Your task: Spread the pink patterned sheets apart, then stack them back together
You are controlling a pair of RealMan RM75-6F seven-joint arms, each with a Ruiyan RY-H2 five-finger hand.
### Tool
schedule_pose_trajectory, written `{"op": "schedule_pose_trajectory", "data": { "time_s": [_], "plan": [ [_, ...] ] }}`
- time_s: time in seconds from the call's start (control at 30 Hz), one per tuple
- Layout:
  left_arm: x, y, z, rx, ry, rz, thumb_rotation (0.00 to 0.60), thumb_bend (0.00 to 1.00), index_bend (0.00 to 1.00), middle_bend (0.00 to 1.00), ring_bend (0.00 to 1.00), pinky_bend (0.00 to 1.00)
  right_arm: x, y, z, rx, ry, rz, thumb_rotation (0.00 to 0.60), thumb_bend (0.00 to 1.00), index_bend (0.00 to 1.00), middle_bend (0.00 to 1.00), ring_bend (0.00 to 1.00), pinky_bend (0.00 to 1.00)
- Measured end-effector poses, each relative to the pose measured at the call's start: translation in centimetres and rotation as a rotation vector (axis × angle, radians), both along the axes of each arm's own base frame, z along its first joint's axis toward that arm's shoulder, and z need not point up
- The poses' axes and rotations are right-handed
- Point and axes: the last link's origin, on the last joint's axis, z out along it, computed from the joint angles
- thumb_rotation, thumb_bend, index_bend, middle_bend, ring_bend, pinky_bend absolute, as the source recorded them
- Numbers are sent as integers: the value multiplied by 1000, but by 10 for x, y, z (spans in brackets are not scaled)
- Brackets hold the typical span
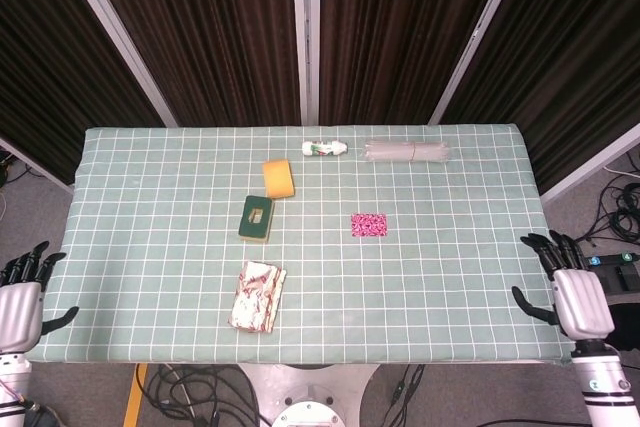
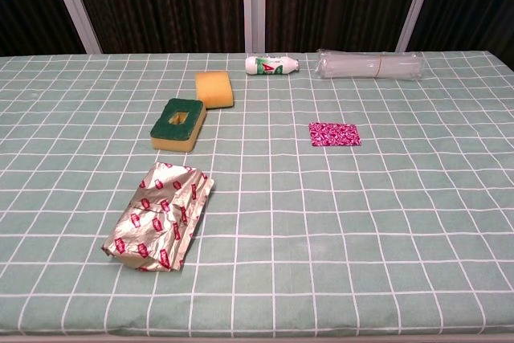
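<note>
From above, the pink sheets [image 1: 369, 225] lie stacked right of centre on the checked surface [image 1: 150, 187]. The left robot hand [image 1: 22, 305] and right robot hand [image 1: 575, 297] hover at its near corners, fingers spread, holding nothing. From the chest, the sheets [image 2: 335, 134] sit well right of a sponge [image 2: 178, 124] and foil packet [image 2: 159, 214].

Matt green cloth with a white grid covers my worktop [image 1: 150, 177]. The crinkled foil packet [image 2: 159, 215] near me shines silver. Both sponges [image 2: 214, 88] look porous and dull, one topped with rough green scouring pad [image 2: 178, 119]. The far clear plastic sleeve [image 2: 369, 64] glints; the white bottle [image 2: 271, 64] is smooth plastic.
</note>
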Motion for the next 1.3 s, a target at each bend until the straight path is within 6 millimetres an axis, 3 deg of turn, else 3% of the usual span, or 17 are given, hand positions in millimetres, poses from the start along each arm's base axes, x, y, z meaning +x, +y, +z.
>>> {"op": "schedule_pose_trajectory", "data": {
  "time_s": [0.17, 0.37, 0.6, 0.8, 1.1, 1.3],
  "plan": [
    [0, -3, -1, -3, -1, 3, 600, 118, 268, 195, 153, 168, 13, -25, -24, 93, 26, 18, 528, 374, 199, 118, 0, 0],
    [-2, -2, 0, 0, -2, 9, 600, 118, 268, 195, 153, 168, 35, -69, -67, 225, 74, 49, 378, 429, 235, 1, 0, 0],
    [-3, -4, -1, -1, -2, 14, 600, 118, 268, 195, 153, 168, 57, -114, -121, 340, 131, 64, 362, 441, 263, 0, 0, 0],
    [-6, -2, -1, -1, -2, 19, 600, 117, 268, 195, 153, 168, 71, -141, -153, 374, 158, 77, 349, 446, 266, 0, 0, 0],
    [-8, -4, 0, 0, -1, 26, 600, 118, 268, 195, 153, 168, 94, -169, -196, 430, 211, 88, 345, 445, 266, 0, 0, 0],
    [-10, -8, 2, 5, 3, 40, 600, 118, 268, 195, 153, 168, 95, -183, -212, 452, 234, 65, 342, 446, 265, 0, 0, 0]
  ]
}}
